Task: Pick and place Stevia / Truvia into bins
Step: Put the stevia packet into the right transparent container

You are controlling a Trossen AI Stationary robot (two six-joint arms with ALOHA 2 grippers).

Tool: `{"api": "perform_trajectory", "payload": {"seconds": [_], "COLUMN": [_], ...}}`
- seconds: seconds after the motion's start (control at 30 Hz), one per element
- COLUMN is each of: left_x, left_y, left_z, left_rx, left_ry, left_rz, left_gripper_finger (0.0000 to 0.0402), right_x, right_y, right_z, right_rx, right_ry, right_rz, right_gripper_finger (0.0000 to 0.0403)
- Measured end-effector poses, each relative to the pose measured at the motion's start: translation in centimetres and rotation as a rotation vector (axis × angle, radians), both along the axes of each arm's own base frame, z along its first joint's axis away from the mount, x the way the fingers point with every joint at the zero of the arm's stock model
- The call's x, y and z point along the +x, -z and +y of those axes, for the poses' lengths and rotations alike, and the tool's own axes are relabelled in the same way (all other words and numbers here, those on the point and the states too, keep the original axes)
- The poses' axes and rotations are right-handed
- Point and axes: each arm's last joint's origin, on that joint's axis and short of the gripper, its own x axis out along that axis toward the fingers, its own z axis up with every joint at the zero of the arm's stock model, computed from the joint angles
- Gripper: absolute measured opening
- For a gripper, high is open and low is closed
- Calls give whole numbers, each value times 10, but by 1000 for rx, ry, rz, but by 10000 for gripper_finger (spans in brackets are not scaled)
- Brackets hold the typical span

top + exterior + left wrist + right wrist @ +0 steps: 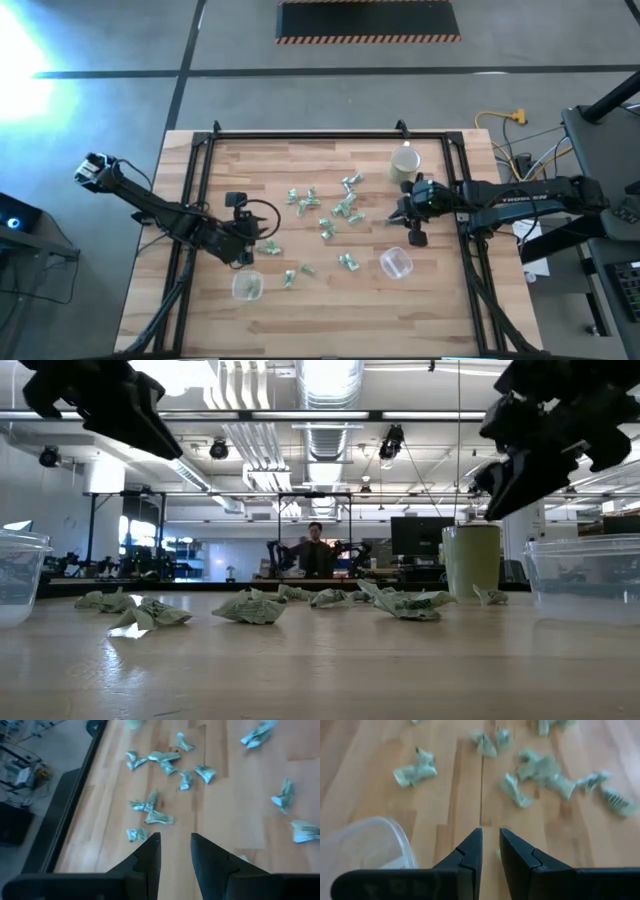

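High view: wooden table (pixel 330 310) with green-and-white sachets (pixel 322 212) scattered across its middle. Two clear bins, one near the front left (pixel 247 286), one toward the front right (pixel 396 263); the left one holds a sachet, the right one looks empty from above. A beige cup (pixel 404 164) stands at the back right. Left gripper (pixel 243 248) sits just behind the left bin; right gripper (pixel 400 215) is between the cup and the right bin, at the edge of the scatter. Finger gaps are not readable from here.

Low view: only this view gives height. Both arms hang dark above the table, off the surface. The sachets (pixel 250 607) lie crumpled in a low row, the cup (pixel 472 560) upright behind them, and a bin wall shows at each edge (pixel 20 575) (pixel 585 575). A person stands far back in the room.

Left wrist view: left gripper (pixel 175 842) fingers stand slightly parted with bare wood between them, nothing held. One sachet (pixel 136 834) lies just beside a fingertip; more sachets lie beyond.

Right wrist view: right gripper (pixel 490 836) shows a narrow gap, nothing clamped. A bin rim (pixel 380 842) is beside it, sachets (pixel 535 772) ahead.
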Motion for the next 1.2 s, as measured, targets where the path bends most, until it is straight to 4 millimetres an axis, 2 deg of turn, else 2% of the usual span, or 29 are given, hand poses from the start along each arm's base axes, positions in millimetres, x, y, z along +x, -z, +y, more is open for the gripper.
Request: {"api": "perform_trajectory", "payload": {"seconds": [0.47,0.8,1.03,1.2], "left_x": [0,0,0,-1], "left_y": [-1,-1,0,8], "left_z": [2,1,2,3], "left_rx": [39,37,38,61], "left_ry": [-46,-51,-51,-61], "left_rz": [-27,-37,-34,-22], "left_gripper_finger": [89,89,89,89], "right_x": [14,20,23,23], "right_y": [35,50,49,50], "right_z": [-4,-6,-6,-7], "right_rx": [-72,-89,-79,-99], "right_ry": [32,100,116,129], "right_rz": [197,273,249,248], "right_gripper_finger": [57,57,95,128]}}
